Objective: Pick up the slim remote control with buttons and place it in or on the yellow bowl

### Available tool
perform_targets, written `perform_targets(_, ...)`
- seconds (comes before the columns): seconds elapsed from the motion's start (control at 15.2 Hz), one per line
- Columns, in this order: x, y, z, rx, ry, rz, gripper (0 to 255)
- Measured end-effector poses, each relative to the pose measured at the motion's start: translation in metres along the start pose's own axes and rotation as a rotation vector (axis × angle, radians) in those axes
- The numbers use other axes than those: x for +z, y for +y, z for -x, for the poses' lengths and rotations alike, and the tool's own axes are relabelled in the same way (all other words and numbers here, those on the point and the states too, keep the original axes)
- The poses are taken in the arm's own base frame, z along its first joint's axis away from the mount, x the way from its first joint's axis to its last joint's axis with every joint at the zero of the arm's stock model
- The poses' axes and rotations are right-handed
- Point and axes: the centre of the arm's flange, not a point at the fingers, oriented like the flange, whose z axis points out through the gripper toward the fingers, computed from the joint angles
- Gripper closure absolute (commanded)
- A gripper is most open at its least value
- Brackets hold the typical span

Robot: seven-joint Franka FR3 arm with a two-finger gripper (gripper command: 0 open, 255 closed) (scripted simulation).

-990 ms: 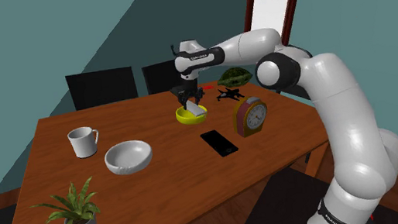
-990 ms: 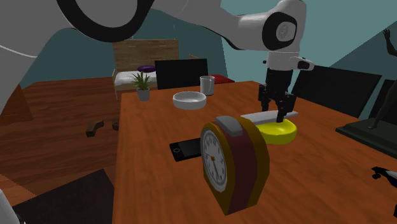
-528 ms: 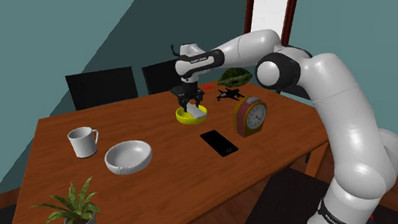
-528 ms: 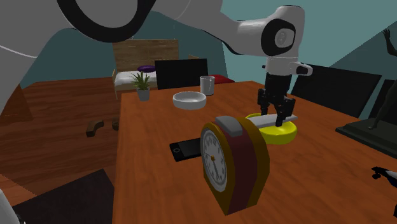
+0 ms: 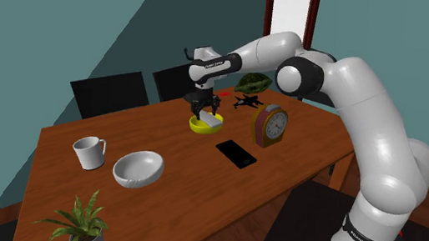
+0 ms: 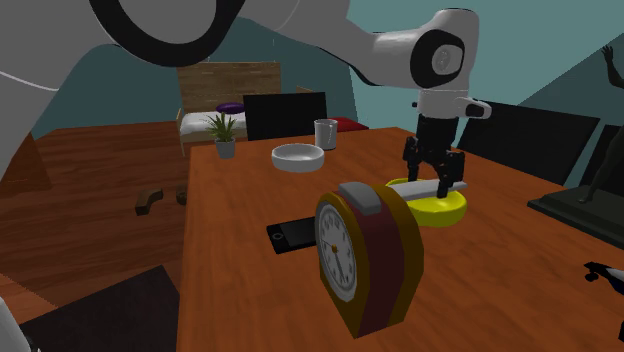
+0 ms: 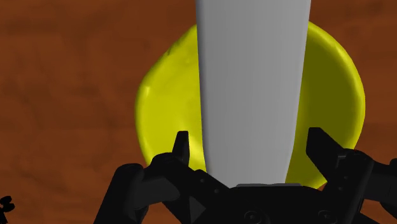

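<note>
A plain grey, slim remote [image 7: 251,83] lies across the yellow bowl [image 7: 162,108], its ends reaching past the rim. My gripper [image 7: 249,143] is open right above it, and its two black fingers [image 7: 182,147] stand on either side of the remote with a small gap to each. In the shoulder view the gripper [image 5: 205,112] hangs over the bowl [image 5: 198,127] at the far middle of the table. The second exterior view has the remote [image 6: 408,187] resting on the bowl [image 6: 440,210], with the gripper [image 6: 440,183] straddling it.
On the wooden table [image 5: 172,196] stand a red-brown clock [image 5: 271,124], a black phone [image 5: 235,152], a white bowl [image 5: 138,168], a white mug [image 5: 89,153] and a potted plant [image 5: 78,224]. A small black object [image 5: 246,101] lies beyond the yellow bowl. Dark chairs [image 5: 109,93] line the far edge.
The gripper came down a little with the remote onto the yellow bowl, then its fingers parted and let the remote go.
</note>
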Motion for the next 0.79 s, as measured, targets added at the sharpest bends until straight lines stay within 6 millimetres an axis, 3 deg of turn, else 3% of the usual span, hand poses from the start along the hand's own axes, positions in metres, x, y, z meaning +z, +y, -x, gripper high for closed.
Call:
perform_targets(0.13, -0.005, 0.0, 0.0, 0.0, 0.0, 0.0, 0)
perform_targets(0.4, -0.046, 0.0, 0.0, 0.0, 0.002, 0.0, 0)
perform_targets(0.79, -0.05, 0.0, 0.0, 0.0, 0.0, 0.0, 0)
